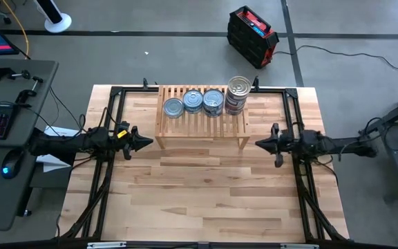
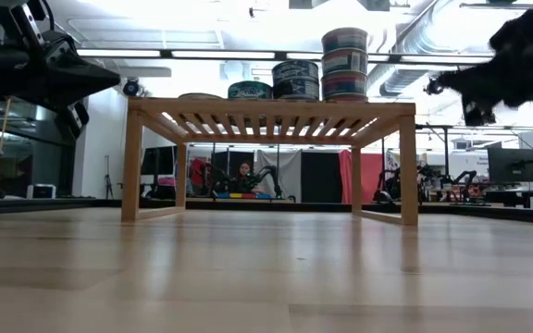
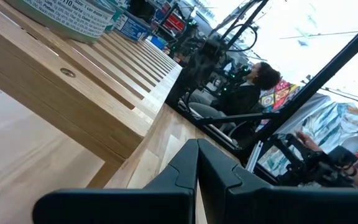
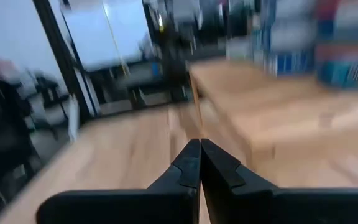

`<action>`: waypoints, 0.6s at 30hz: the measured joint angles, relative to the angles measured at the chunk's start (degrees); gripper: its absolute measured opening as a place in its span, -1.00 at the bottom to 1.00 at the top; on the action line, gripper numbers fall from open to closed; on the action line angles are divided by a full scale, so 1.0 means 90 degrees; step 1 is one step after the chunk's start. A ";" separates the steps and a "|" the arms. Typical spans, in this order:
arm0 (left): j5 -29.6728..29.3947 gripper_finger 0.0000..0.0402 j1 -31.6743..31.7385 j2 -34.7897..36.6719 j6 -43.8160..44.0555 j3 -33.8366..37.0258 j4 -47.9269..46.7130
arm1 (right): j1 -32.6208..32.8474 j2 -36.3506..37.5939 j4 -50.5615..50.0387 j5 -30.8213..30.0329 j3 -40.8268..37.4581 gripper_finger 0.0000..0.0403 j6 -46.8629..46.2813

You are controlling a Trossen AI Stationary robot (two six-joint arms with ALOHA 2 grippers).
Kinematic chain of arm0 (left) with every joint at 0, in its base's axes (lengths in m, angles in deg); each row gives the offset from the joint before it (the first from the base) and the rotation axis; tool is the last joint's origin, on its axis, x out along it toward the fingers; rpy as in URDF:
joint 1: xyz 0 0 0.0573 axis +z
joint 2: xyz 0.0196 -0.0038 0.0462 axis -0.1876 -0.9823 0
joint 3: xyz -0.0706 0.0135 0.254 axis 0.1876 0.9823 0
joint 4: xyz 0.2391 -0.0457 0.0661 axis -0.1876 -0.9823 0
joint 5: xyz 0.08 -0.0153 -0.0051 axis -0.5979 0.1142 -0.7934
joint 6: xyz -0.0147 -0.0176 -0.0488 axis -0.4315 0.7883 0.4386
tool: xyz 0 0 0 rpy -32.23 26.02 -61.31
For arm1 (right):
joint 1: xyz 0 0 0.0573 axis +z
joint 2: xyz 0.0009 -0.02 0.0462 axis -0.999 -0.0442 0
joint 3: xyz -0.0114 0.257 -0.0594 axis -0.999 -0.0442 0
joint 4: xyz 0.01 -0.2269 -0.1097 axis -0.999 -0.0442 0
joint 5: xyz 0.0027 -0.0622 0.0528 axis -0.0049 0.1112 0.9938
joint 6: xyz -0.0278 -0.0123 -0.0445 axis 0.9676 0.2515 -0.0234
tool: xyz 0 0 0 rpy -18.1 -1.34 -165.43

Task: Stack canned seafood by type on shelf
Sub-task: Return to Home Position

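A light wooden tabletop fills the foreground, bare boards running from its front edge up to the shelf, a low slatted light-wood rack standing toward the table's back edge. Just in front of the shelf, the two dark arms reach in from opposite sides and point at each other. The left gripper hangs off the shelf's front left corner and the right gripper off its front right corner. Neither touches the shelf. Both are clenched on nothing: each wrist camera shows the two fingers pressed together, the left gripper aimed along the shelf's front rail, the right gripper aimed at the blurred shelf leg. On the shelf's slats sit the canned seafood tins in a row of four groups. From the shelf's left end there is a low tin, then a second, then a stack two high. These three groups have bluish-silver lids. Near the shelf's right end is the tallest stack, topped by a plain silver lid with a pull ring. From table height the groups rise like steps toward the shelf's right end. Beyond the shelf, past the table's back edge, a red and black case lies on the grey floor, and a seated person shows in the room behind.
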 joint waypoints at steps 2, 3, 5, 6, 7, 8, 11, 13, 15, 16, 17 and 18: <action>-0.0002 -1.00 0.0000 0.0000 0.0000 0.0000 0.0000 | 0.0000 0.0128 0.0205 -0.0001 0.0019 -1.00 -0.0001; 0.0002 -1.00 0.0000 0.0000 0.0000 0.0000 0.0000 | 0.0000 0.0115 0.0261 -0.0002 0.0013 -1.00 -0.0001; 0.0000 -1.00 0.0000 0.0005 0.0000 0.0000 0.0003 | 0.0000 -0.0016 0.0485 0.0004 0.0015 -1.00 -0.0002; 0.0000 -1.00 0.0000 0.0014 0.0000 0.0000 0.0002 | 0.0000 -0.0027 0.0454 0.0009 0.0015 -1.00 -0.0002; -0.0002 -1.00 -0.0003 0.0022 0.0000 0.0000 0.0006 | 0.0000 -0.0049 0.0429 0.0010 0.0015 -1.00 -0.0002; -0.0002 -1.00 -0.0014 0.0029 0.0000 0.0000 0.0013 | 0.0000 -0.0058 0.0409 0.0012 0.0015 -1.00 -0.0002; -0.0002 -1.00 -0.0080 0.0174 0.0000 0.0000 0.0010 | 0.0000 -0.0060 0.0349 0.0012 0.0012 -1.00 -0.0002; -0.0006 -1.00 -0.0118 0.0250 -0.0002 0.0000 0.0062 | 0.0000 -0.0060 0.0347 0.0012 0.0012 -1.00 -0.0002; -0.0007 -1.00 -0.0127 0.0243 0.0000 0.0000 0.0094 | 0.0000 -0.0061 0.0309 0.0014 0.0012 -1.00 -0.0002; -0.0012 -1.00 -0.0152 0.0244 0.0000 0.0000 0.0210 | 0.0000 -0.0062 0.0305 0.0012 0.0012 -1.00 -0.0002; -0.0026 -1.00 -0.0181 0.0250 -0.0001 0.0000 0.0252 | 0.0000 -0.0062 0.0282 0.0013 0.0012 -1.00 -0.0002; -0.0022 -1.00 -0.0204 0.0248 -0.0001 0.0000 0.0244 | 0.0000 -0.0060 0.0249 0.0015 0.0012 -1.00 -0.0002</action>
